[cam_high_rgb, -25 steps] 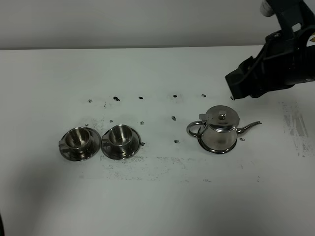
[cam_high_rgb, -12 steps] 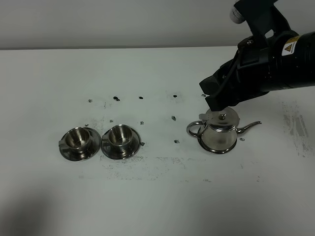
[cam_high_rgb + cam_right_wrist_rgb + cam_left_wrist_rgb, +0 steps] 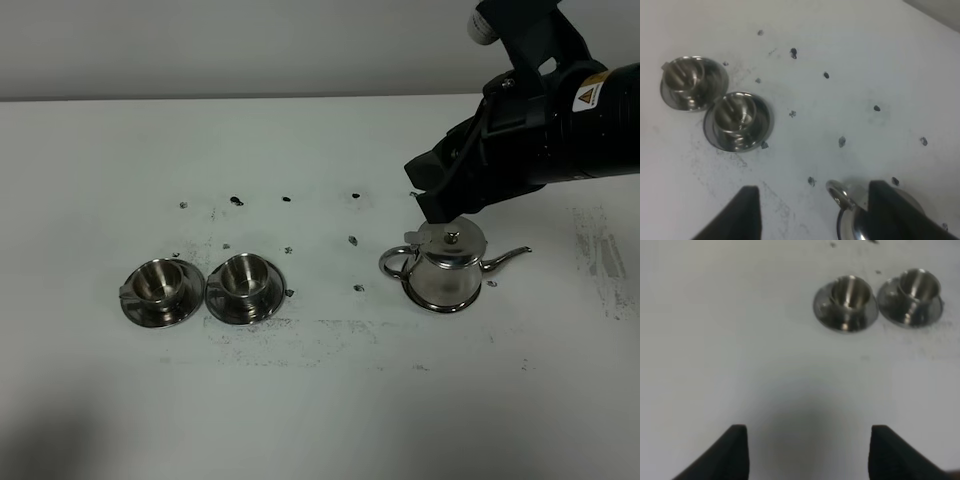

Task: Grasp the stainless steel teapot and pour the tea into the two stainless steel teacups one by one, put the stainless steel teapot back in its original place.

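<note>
The steel teapot (image 3: 447, 268) stands upright right of the table's middle, spout pointing right and loop handle to the left. Its base hides most of the flat dish rim (image 3: 437, 306) under it. The two steel teacups (image 3: 160, 283) (image 3: 243, 280) sit side by side on their saucers at the left. My right gripper (image 3: 432, 200) is open and hovers just above and behind the teapot lid. In the right wrist view the gripper (image 3: 815, 215) is open above the teapot handle (image 3: 839, 194). My left gripper (image 3: 807, 455) is open and empty, well short of the cups (image 3: 846, 292) (image 3: 914, 287). No tea is visible.
The white table (image 3: 320, 400) has small dark specks and scuffs around its middle (image 3: 352, 240). A pale wall runs behind the far edge (image 3: 250, 97). The right arm's black body (image 3: 560, 130) hangs over the table's right rear.
The right arm has swung left and down from the back right corner until it is over the teapot, then held nearly still for the last half second. Teapot and cups have not moved.
</note>
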Controlling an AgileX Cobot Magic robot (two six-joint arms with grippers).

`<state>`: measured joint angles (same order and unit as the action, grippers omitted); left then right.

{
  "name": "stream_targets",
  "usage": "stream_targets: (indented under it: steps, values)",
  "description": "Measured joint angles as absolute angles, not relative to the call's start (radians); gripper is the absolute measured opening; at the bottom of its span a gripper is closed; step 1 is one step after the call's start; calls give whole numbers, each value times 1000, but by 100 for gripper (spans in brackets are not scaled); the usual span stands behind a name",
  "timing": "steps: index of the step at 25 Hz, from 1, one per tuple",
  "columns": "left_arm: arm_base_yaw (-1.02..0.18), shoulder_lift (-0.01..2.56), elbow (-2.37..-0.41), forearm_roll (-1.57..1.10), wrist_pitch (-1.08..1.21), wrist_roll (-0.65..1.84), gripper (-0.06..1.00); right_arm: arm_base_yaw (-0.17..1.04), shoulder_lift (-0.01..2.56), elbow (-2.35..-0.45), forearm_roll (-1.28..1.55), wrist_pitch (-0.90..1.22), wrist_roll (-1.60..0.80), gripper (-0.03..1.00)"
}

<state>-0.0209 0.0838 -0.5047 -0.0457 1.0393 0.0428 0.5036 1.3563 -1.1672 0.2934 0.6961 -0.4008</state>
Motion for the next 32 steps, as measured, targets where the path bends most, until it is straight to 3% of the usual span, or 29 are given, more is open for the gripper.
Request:
stream_targets:
  steps: [23, 32]
  values:
    - [14, 4, -505, -45, 1039, 43, 51, 504, 1482, -1169, 296, 607, -411, 48]
    - [14, 4, -505, -45, 1039, 43, 51, 557, 1685, -1299, 274, 567, -406, 48]
